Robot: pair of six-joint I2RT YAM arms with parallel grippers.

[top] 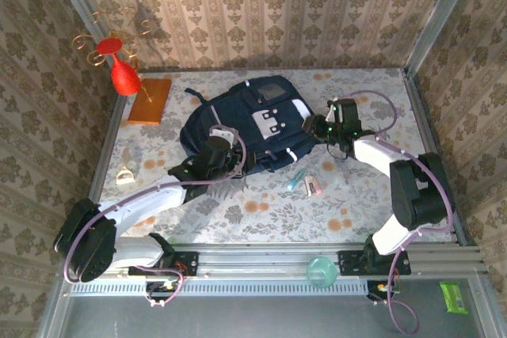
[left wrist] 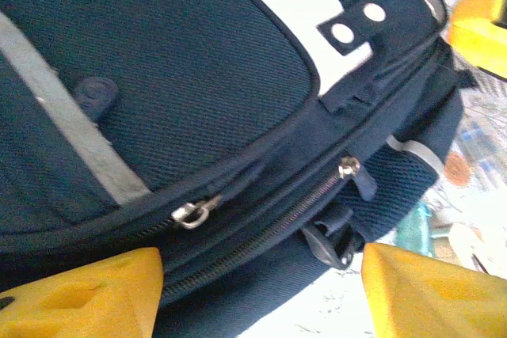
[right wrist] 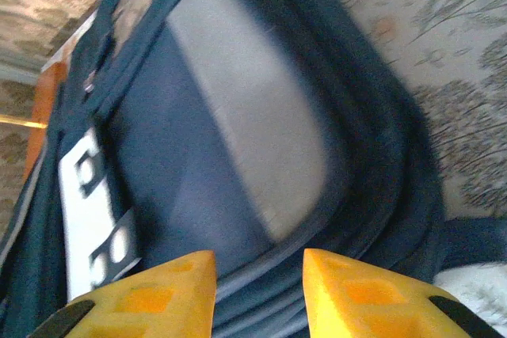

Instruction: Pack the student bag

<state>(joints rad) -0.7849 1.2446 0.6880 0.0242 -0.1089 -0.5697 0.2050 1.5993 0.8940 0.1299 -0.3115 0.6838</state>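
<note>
Top external: student bag (top: 253, 120) lies flat mid-surface, front up, grey-white patch (top: 268, 123) showing. The surface (top: 261, 211) has a floral cover. Left arm (top: 150, 195) reaches in from near left, its head at the bag's near-left edge. Right arm (top: 380, 156) bends in from the right, head at the bag's right side. Red vase (top: 123, 75) stands at far left, w/ an orange board (top: 150, 100) just beside it. A small teal item (top: 297, 181) and a pinkish one (top: 312, 187) lie near the bag's near-right corner, apart from it. Green packet (top: 454, 297) sits off the surface at bottom right.

Left wrist: left fingers (left wrist: 79, 298) are spread wide, w/ the bag's (left wrist: 198, 77) zipped edge between them. Can't tell if either pad touches fabric. A silver zip pull (left wrist: 194, 213) sits on the upper zip line and a 2nd pull (left wrist: 348, 168) is further right on the lower zip. A black buckle (left wrist: 329, 243) hangs below. A pale stripe (left wrist: 71, 124) crosses the navy mesh.

Right wrist: blurry. Right fingers (right wrist: 158, 294) stand apart w/ a moderate gap, over the bag's (right wrist: 158, 156) seamed edge. Contact w/ the fabric is unclear. A grey panel (right wrist: 245, 116) is on the bag ahead, and the floral cover lies to the right.
</note>
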